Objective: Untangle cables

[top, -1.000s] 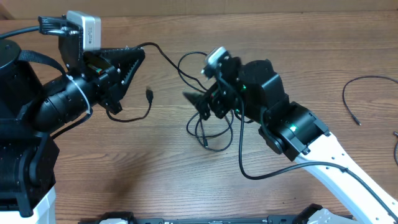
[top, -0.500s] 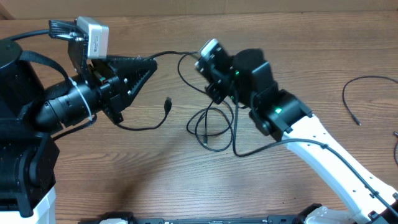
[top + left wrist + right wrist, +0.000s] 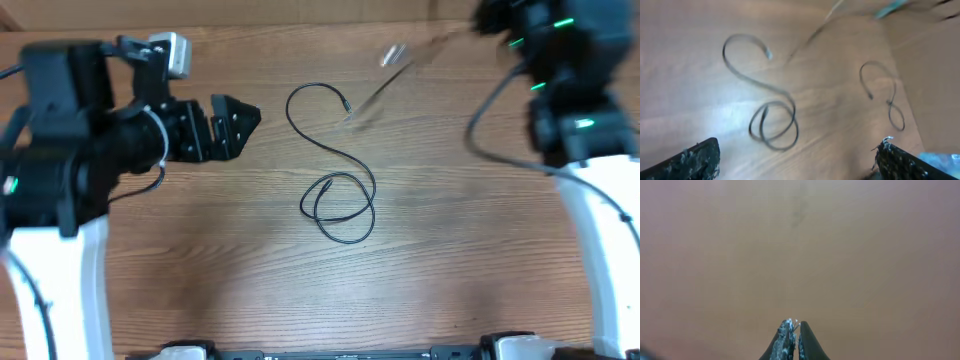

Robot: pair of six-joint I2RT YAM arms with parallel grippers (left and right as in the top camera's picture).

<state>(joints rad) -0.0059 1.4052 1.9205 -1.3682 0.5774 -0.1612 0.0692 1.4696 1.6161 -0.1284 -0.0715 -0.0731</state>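
Cable (image 3: 341, 152): thin, light, limp, likely slippery. Grip near plug end, 12 o'clock of loop. Left gripper (image 3: 240, 124): fingers wide, empty. Right gripper (image 3: 794, 325): fingers pinched together.

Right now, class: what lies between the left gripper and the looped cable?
Nothing but bare table, shown overhead; the left gripper and looped cable stand apart.

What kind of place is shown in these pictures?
Probably a robotics lab bench: two black-and-white robot arms reach over a brown wooden tabletop where a thin black looped cable lies.
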